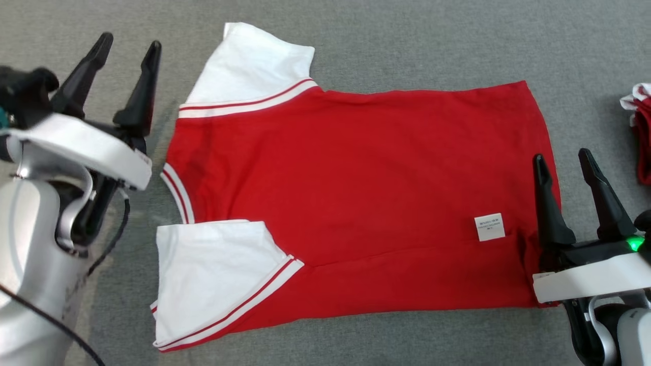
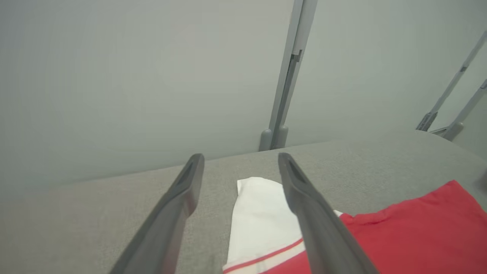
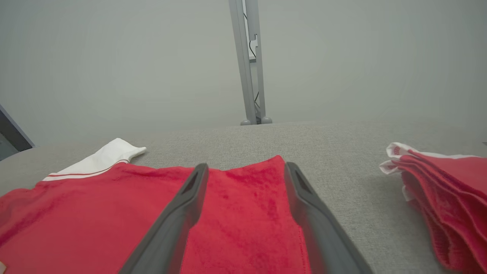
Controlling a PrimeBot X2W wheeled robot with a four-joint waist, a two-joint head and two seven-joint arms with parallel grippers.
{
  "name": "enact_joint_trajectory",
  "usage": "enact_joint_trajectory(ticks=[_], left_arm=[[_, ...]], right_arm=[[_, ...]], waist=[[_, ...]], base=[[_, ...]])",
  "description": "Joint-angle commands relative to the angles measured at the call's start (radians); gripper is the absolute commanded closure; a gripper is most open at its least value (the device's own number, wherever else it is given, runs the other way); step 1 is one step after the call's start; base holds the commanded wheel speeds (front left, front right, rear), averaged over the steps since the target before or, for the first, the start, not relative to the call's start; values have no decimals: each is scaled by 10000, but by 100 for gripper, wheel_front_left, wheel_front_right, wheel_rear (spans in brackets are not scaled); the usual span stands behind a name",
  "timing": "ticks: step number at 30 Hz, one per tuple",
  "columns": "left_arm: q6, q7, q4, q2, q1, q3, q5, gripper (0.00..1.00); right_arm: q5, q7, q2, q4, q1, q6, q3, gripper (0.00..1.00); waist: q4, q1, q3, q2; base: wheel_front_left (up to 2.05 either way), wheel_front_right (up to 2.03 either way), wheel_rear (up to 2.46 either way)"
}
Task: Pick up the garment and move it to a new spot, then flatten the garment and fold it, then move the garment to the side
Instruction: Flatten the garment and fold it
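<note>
Red garment [image 1: 356, 203] flat on grey cloth surface [image 1: 407, 40] — left gripper [image 1: 130, 40] and right gripper [image 1: 561, 155] spread wide, empty; pale wall [image 2: 114, 76] behind.

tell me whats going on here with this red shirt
A two-armed robot is working on a red shirt, spread out on the grey surface. Both grippers are open and empty: the left gripper by the collar end, the right gripper at the hem end. A pile of red garments lies to the right.
</note>
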Motion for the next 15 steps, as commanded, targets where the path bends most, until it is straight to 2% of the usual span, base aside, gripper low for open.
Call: enact_joint_trajectory(ticks=[1,7,11,15], left_arm=[[-202,276,665,54,-780,-113,-123,0],[-655,911,3299,177,-3117,-578,-563,0],[-742,918,4814,267,-4176,-826,-839,0],[-759,973,5708,331,-4781,-1501,-1192,0]], right_arm=[[99,-136,-44,105,-187,-3,115,0],[304,-503,-40,457,-510,-3,527,0],[441,-725,-38,652,-650,-3,741,0],[545,-913,-41,856,-718,-3,867,0]], waist=[[-480,0,455,-1],[-1273,0,1196,-1],[-1683,0,1605,-1],[-1921,0,1820,-1]], base=[[0,0,0],[0,0,0],[0,0,0],[0,0,0]])
